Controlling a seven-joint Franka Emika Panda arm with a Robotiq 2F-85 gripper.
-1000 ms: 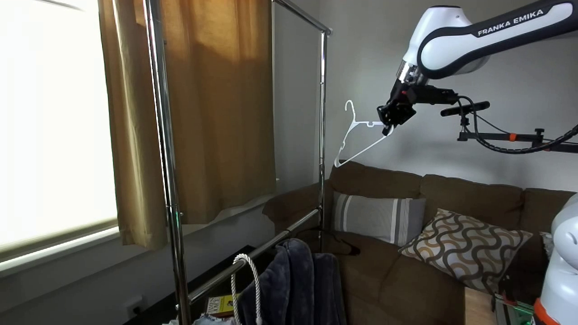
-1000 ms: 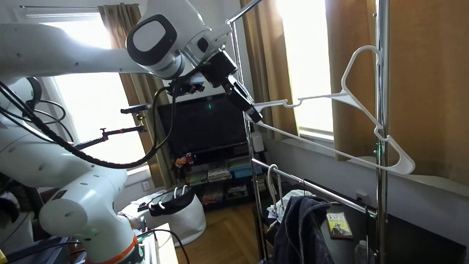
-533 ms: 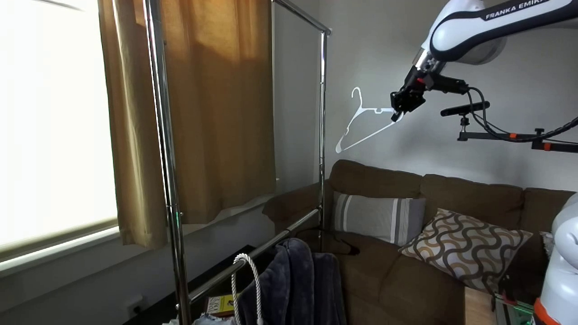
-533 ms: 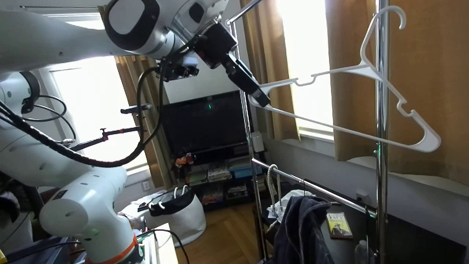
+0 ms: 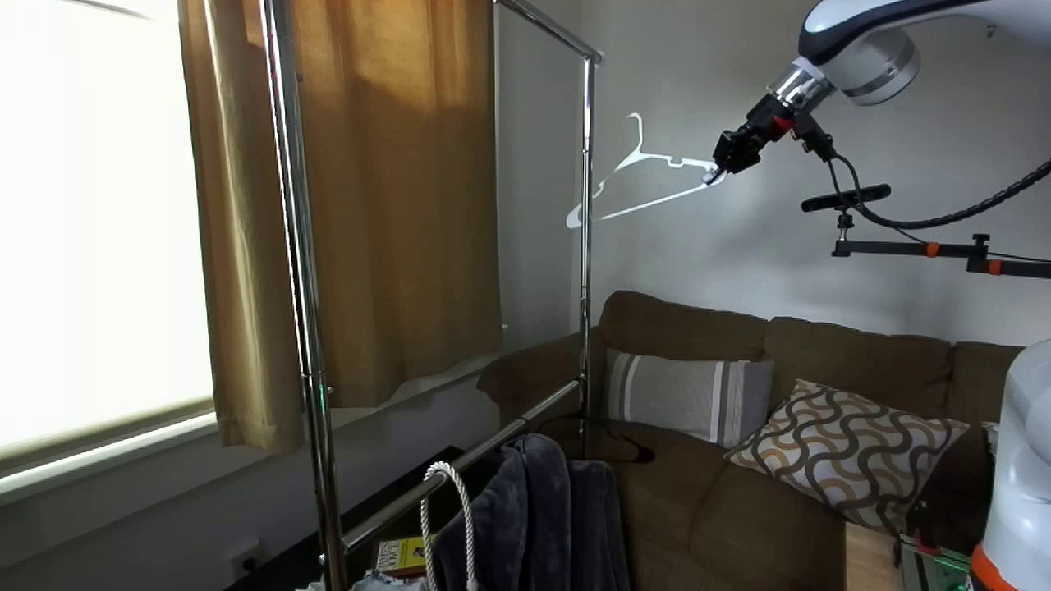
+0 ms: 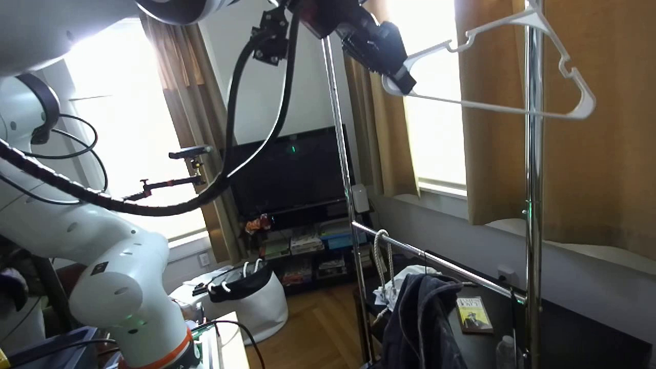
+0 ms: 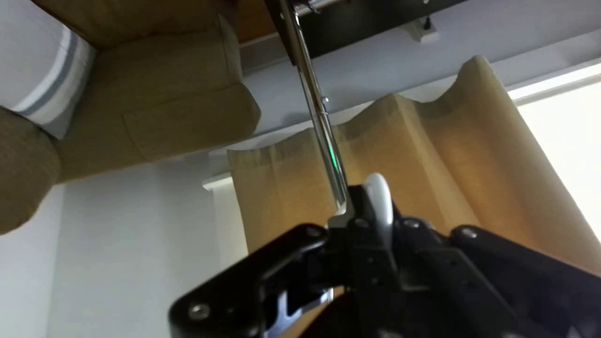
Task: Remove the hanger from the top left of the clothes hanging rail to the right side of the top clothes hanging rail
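1) White plastic hanger (image 6: pixel 479 105): aloft near chrome upright (image 6: pixel 534 205), off the top rail (image 5: pixel 550 30)
2) Fingers (image 6: pixel 405 82): clamped on its corner
3) Risk, we judge: twisting in that end grip, should it catch the upright

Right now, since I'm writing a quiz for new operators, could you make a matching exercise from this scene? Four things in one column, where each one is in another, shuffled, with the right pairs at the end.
Things
1. white plastic clothes hanger
2. plush dark garment
3. grey striped pillow
4. yellow-covered book

Places
A. lying on a black surface
B. gripped in the claw
C. on the brown sofa
D. hanging from the lower rail

Right pairs: 1-B, 2-D, 3-C, 4-A
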